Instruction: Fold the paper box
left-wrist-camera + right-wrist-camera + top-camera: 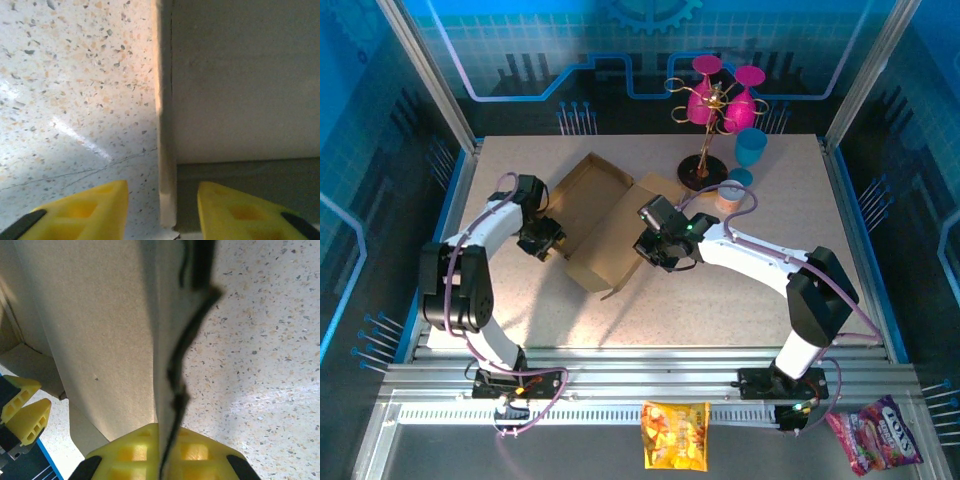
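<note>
Two arms are meeting over the paper box (605, 225), which is lying partly folded in the middle of the table (720, 300). The right end effector (162, 442) is pinching a thin upright panel of the box, its fingers closed tight on the cardboard. That panel's top edge is running out of frame. The left end effector (162, 205) is straddling a side wall, jaws standing apart with a gap on either side, seemingly gripping nothing. From overhead, both wrists are covering the box's near edges, so the folds beneath are hard to make out.
</note>
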Tool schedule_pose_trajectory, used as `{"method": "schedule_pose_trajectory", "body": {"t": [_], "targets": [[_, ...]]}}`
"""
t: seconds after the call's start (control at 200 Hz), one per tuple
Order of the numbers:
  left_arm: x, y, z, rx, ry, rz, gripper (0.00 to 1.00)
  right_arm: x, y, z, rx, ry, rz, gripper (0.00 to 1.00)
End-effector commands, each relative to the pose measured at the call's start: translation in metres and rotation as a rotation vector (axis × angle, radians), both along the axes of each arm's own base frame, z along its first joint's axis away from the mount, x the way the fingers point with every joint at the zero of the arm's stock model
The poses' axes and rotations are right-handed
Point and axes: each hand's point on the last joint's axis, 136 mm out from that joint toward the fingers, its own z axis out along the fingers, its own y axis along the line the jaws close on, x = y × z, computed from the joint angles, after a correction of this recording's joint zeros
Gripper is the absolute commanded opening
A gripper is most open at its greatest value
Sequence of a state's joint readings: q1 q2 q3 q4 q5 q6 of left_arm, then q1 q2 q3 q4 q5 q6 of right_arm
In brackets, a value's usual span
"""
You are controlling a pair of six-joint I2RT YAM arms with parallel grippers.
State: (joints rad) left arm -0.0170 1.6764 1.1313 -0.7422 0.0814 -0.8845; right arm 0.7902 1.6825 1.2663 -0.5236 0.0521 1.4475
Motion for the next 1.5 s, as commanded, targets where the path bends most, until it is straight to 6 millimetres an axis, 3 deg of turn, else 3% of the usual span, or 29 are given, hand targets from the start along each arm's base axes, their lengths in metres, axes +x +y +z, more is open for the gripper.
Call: {"method": "schedule_pose_trajectory", "body": {"t": [0.0, 0.175, 0.5, 0.795, 0.831, 0.866, 0.906, 1.021, 1.131, 1.236, 1.371, 1.496], "targets": [[0.002, -0.004, -0.012, -0.032, -0.006, 0.039, 0.34, 0.005, -0.007, -0.001, -0.032, 0.000, -0.009, 0.00], [-0.003, -0.006, -0.022, -0.038, 0.023, 0.048, 0.29, 0.006, -0.006, -0.001, -0.030, 0.003, -0.012, 0.00], [-0.009, -0.007, -0.037, -0.020, 0.057, 0.053, 0.00, 0.007, -0.006, 0.001, -0.038, 0.005, -0.009, 0.00], [-0.014, -0.013, -0.040, -0.045, 0.089, 0.058, 0.00, 0.007, -0.006, 0.002, -0.064, 0.000, 0.025, 0.00], [-0.012, -0.015, -0.036, -0.054, 0.082, 0.057, 0.17, 0.006, -0.007, 0.002, -0.076, 0.000, 0.037, 0.00], [-0.010, -0.016, -0.028, -0.059, 0.068, 0.057, 0.37, 0.006, -0.008, 0.003, -0.090, -0.004, 0.057, 0.00], [-0.006, -0.017, -0.016, -0.061, 0.042, 0.057, 0.51, 0.007, -0.011, 0.004, -0.108, -0.007, 0.080, 0.00], [0.008, -0.022, 0.037, -0.081, -0.074, 0.043, 0.66, 0.009, -0.029, 0.013, -0.196, -0.045, 0.187, 0.00], [0.014, -0.026, 0.085, -0.104, -0.169, 0.038, 0.68, 0.011, -0.059, 0.027, -0.316, -0.087, 0.299, 0.00], [0.015, -0.031, 0.117, -0.148, -0.238, 0.057, 0.68, 0.017, -0.083, 0.043, -0.384, -0.131, 0.404, 0.00], [0.023, -0.034, 0.155, -0.184, -0.335, 0.070, 0.68, 0.033, -0.106, 0.082, -0.515, -0.244, 0.542, 0.00], [0.048, -0.039, 0.202, -0.167, -0.520, -0.026, 0.60, 0.045, -0.115, 0.117, -0.620, -0.358, 0.706, 0.00]]}}
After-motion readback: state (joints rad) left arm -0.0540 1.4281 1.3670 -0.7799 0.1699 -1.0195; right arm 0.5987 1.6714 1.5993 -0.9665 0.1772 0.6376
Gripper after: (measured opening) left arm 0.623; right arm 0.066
